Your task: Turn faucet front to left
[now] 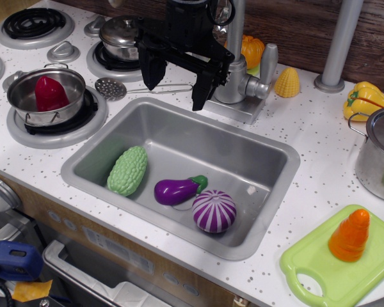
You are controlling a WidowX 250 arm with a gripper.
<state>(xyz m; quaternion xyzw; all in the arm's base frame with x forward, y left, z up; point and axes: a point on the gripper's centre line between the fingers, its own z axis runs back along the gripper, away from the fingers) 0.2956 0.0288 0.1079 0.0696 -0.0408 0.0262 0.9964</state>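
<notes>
The faucet (238,84) is matte silver-grey and stands on a square base plate (233,110) at the back rim of the sink. Its thin spout pipe (235,25) rises straight up and out of the top of the view. Its flat paddle lever (267,64) sticks up on the right side. My black gripper (176,80) hangs just left of the faucet body, above the sink's back rim. Its two fingers (201,89) point down with a wide gap between them and hold nothing. The right finger is close beside the faucet base; I cannot tell if it touches.
The sink (269,192) holds a green gourd (128,170), an eggplant (176,190) and a purple onion (214,210). A pot with a red vegetable (48,94), a slotted spoon (110,87), a lidded pot (118,35), corn (287,83), a grey pole (338,45), a yellow pepper (366,99), a steel pot (379,153) and a green board with a carrot (349,236) surround it.
</notes>
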